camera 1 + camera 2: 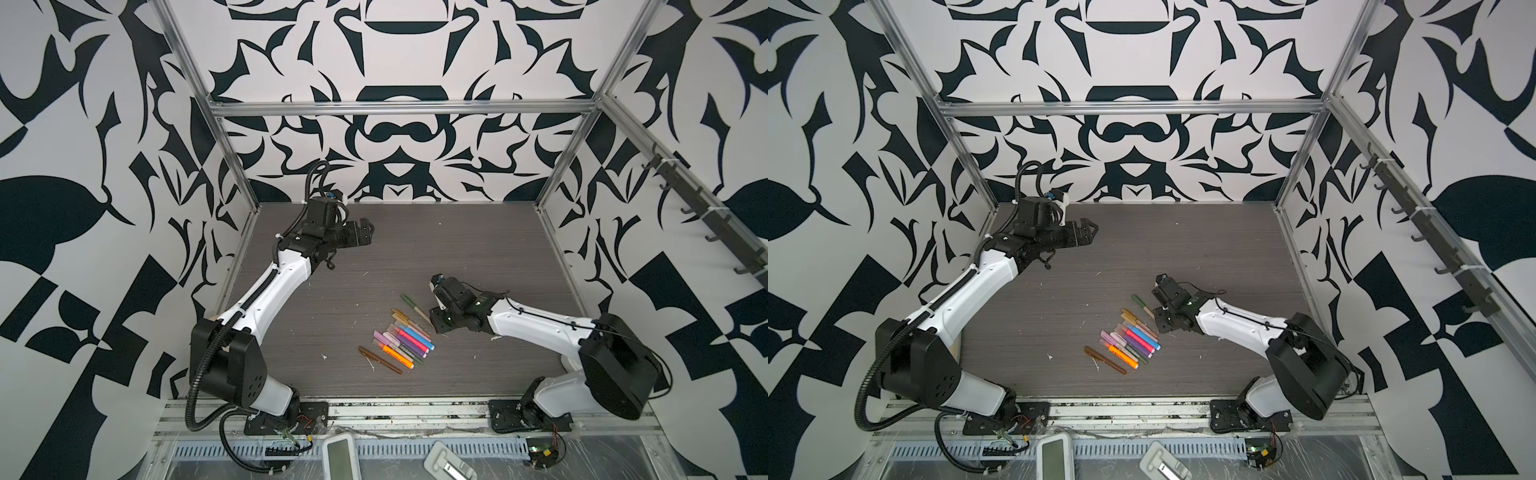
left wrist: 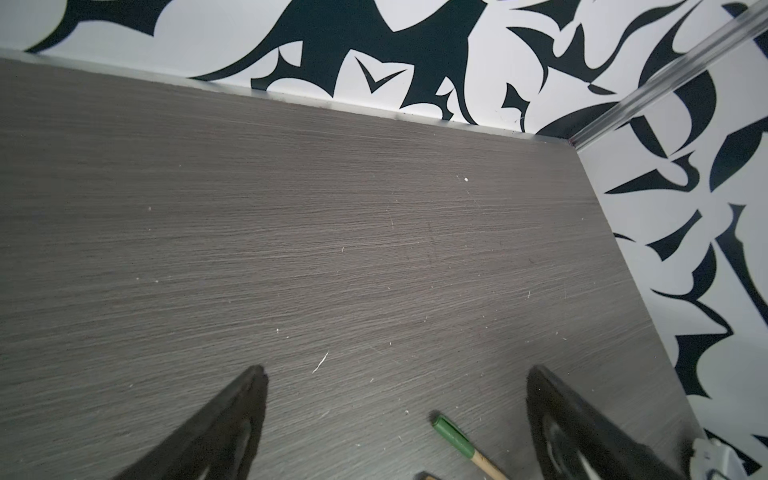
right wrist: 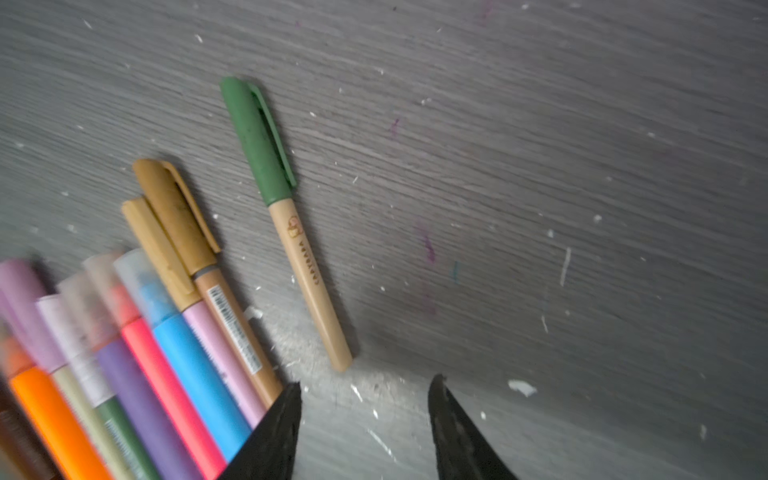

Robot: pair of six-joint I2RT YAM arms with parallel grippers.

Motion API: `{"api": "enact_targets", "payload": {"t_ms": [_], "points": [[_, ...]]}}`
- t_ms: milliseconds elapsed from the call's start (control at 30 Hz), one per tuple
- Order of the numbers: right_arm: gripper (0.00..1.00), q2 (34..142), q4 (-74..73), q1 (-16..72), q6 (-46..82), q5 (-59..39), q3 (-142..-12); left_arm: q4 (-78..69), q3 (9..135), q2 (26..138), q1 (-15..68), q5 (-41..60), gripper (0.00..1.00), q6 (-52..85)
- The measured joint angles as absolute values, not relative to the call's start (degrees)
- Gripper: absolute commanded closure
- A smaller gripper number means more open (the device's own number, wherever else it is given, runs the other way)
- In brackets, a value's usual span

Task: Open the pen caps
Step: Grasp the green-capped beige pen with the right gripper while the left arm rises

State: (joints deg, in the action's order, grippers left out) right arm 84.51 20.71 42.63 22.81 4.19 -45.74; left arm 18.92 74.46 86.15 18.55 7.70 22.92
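Several capped pens (image 1: 401, 341) (image 1: 1128, 341) lie side by side on the dark table, front of centre. A tan pen with a green cap (image 3: 257, 141) (image 1: 409, 301) (image 1: 1138, 301) (image 2: 453, 434) lies apart, just behind the bunch. My right gripper (image 3: 365, 380) (image 1: 435, 322) (image 1: 1160, 322) is open and low over the table at that pen's tan end, with nothing between its fingers. One finger overlaps the ends of the blue and pink pens. Two gold caps (image 3: 174, 216) lie beside the green one. My left gripper (image 2: 395, 370) (image 1: 368, 228) (image 1: 1090, 228) hangs open and empty at the back left.
A brown pen (image 1: 380, 360) lies on the left of the bunch. White crumbs dot the table (image 1: 478, 257). Metal frame posts and patterned walls enclose it. A white device (image 1: 340, 457) and a grey part (image 1: 451, 461) lie beyond the front rail. A hook rack (image 1: 706, 216) lines the right wall.
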Motion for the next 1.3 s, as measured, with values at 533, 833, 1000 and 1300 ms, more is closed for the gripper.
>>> {"api": "enact_targets", "payload": {"t_ms": [533,833,1000,1300], "points": [[0.66,93.03,23.29,42.63,21.47,2.39,-51.51,16.47,74.43,89.71,8.64,18.61,0.01,32.05],[0.74,98.61,26.48,42.63,20.8,1.54,-56.38,16.03,74.43,90.24,8.69,19.79,0.01,33.26],[0.83,99.31,27.44,42.63,20.78,1.58,-57.34,15.05,73.71,90.43,8.69,20.58,0.01,33.69],[1.0,100.22,28.01,42.76,20.67,1.23,-58.67,11.68,65.04,83.11,11.94,17.82,0.01,34.13]]}}
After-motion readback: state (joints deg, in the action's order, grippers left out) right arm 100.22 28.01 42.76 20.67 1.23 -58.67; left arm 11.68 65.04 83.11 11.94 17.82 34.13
